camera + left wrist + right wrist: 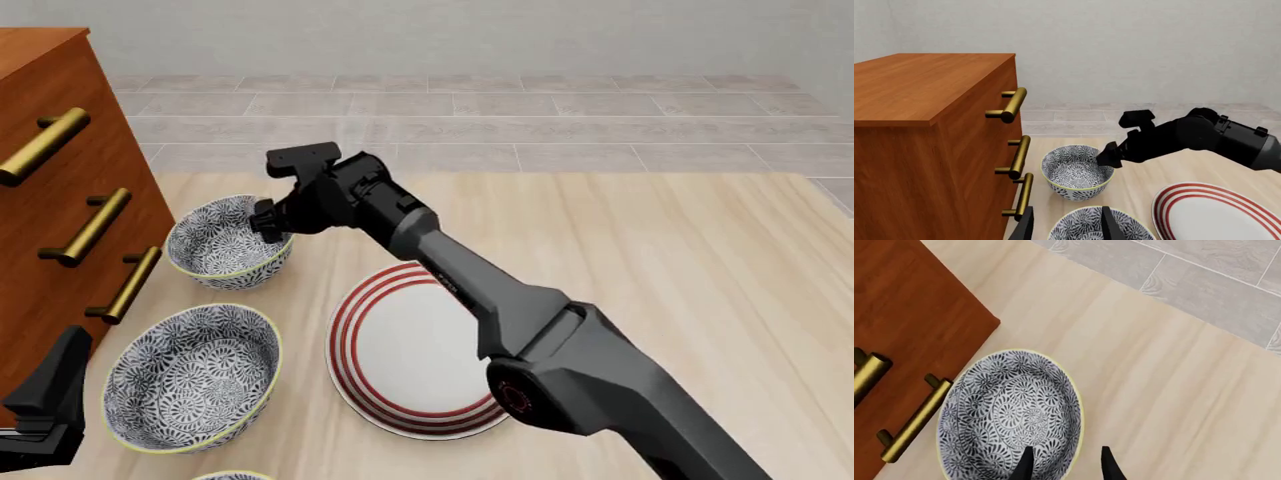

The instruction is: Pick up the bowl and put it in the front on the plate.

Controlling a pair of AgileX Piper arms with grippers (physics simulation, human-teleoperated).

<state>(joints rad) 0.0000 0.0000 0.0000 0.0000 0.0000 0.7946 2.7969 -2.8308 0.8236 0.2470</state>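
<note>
Bowl beside drawers | right fingers straddle rim | plate near

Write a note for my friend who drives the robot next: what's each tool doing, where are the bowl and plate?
Right tool: open, straddling the rim of the bowl, one finger inside, one outside. Not closed yet.
Left tool: open, holding nothing, hanging back over the other bowl.
Bowl: on the table by the wooden drawers, beyond the plate.
Plate: bare, nearer the robot.
Done: reach.
Left: close, lift, set bowl on plate.
</note>
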